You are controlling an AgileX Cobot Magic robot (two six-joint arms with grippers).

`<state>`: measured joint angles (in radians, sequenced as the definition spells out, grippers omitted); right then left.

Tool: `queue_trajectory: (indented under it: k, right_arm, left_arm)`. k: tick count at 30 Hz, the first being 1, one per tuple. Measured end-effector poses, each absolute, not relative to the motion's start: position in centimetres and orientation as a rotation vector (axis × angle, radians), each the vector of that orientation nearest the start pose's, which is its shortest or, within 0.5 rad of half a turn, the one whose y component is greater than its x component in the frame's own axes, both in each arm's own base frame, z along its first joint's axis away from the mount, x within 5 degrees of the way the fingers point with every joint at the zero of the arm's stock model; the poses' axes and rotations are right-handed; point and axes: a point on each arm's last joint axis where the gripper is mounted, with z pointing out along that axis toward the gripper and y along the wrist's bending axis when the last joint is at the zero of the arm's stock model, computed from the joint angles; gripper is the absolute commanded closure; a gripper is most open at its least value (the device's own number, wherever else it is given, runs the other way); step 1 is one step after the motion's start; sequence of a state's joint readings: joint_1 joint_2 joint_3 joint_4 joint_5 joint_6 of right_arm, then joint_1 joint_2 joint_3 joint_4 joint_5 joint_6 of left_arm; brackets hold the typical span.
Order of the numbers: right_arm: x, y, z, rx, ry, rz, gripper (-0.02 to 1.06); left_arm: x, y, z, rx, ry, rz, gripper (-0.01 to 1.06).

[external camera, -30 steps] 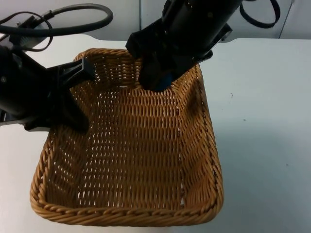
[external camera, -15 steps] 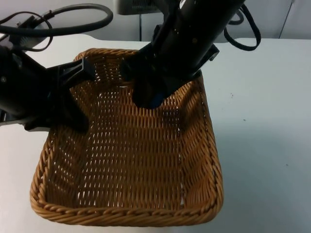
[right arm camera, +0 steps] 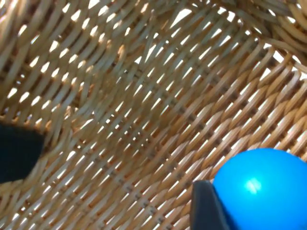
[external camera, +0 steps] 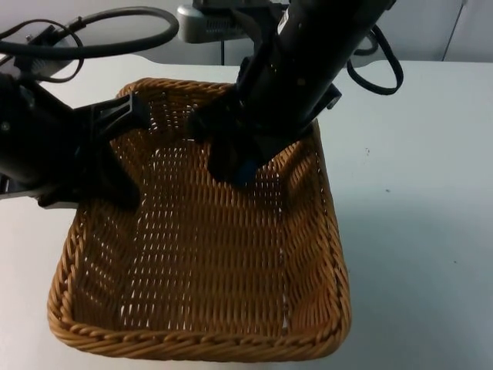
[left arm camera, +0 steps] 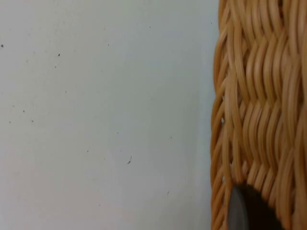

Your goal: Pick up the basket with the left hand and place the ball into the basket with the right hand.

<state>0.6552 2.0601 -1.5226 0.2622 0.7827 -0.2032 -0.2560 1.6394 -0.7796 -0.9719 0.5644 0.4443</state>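
Observation:
A woven wicker basket (external camera: 192, 344) takes up the middle of the top view. My left gripper (external camera: 122, 150) is shut on its left wall, one finger outside and one inside. In the left wrist view the basket wall (left arm camera: 259, 96) runs beside a black fingertip (left arm camera: 244, 211). My right gripper (external camera: 235, 163) reaches down inside the basket near its far wall, shut on a blue ball (external camera: 245, 172). In the right wrist view the blue ball (right arm camera: 261, 184) sits against a black fingertip (right arm camera: 205, 211), just above the woven basket floor (right arm camera: 124, 110).
The white table (external camera: 416, 193) stretches to the right of the basket and shows beside it in the left wrist view (left arm camera: 96, 96). The grey partition wall (external camera: 462, 31) closes the far side.
My right gripper has moved down and to the left with the blue ball, deeper into the basket. The left gripper and the basket have stayed put.

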Motion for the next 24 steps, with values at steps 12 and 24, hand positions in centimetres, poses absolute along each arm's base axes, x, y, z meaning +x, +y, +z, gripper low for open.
queue_trajectory:
  k: [12, 24]
  right_arm:
    - [33.3, 27.7, 18.8, -0.980, 2.637, 0.412, 0.12]
    - [32.1, 25.9, 26.2, -0.999, 2.448, 0.341, 0.12]
  left_arm:
    - [26.9, -11.2, 17.0, -0.112, 2.758, -0.822, 1.05]
    - [26.9, -11.2, 17.0, -0.117, 2.757, -0.826, 1.05]
